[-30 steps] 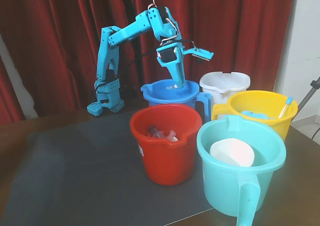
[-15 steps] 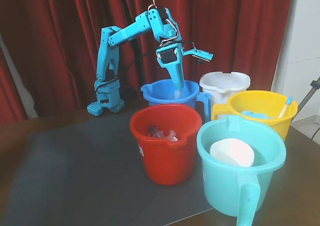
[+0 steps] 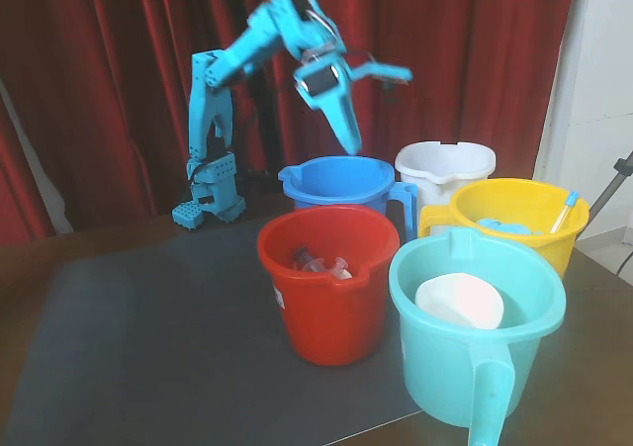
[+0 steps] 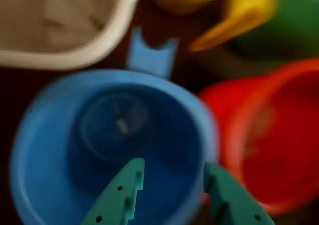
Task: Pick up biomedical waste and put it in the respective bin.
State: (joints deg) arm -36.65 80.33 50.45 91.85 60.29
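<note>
Delivery looks done: biomedical waste (image 4: 121, 125), a small pale vial blurred in the wrist view, is seen lying on the floor of the respective bin (image 3: 302, 179), while the gripper (image 4: 172, 180) is held spread and empty above its rim.

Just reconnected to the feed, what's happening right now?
The claw is open and empty, raised above the royal-blue bucket. In the blurry wrist view, a small pale vial seems to lie on that bucket's floor, so the drop looks done. The red bucket in front holds some clear items.
</note>
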